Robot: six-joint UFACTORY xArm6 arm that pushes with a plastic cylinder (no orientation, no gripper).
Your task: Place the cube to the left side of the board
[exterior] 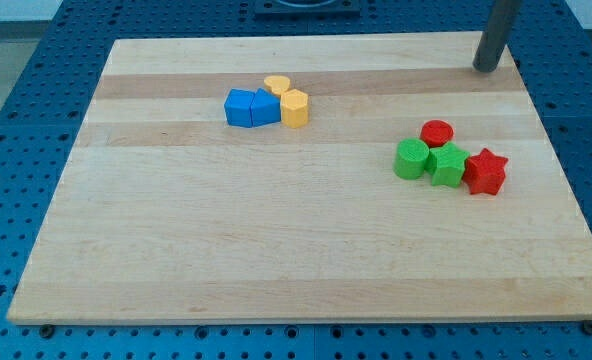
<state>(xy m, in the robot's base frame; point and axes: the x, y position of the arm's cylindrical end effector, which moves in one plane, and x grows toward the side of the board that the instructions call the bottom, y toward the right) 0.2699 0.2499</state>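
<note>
Two clusters, one tip
First cluster (pixel 267 103) near top edge; second cluster (pixel 450 163) toward right edge; my tip (pixel 487 68) at top-right corner.

Dark upright rod at the view's top right, my tip (pixel 487 68) down.

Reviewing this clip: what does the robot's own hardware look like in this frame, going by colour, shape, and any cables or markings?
Only a straight, round rod shows, dark grey and plain, entering from the view's top right. My tip is its blunt lower end, the same dark grey. No cables, labels or markings are visible on it, and there is no pincer. The rest of the arm is out of frame.
</note>
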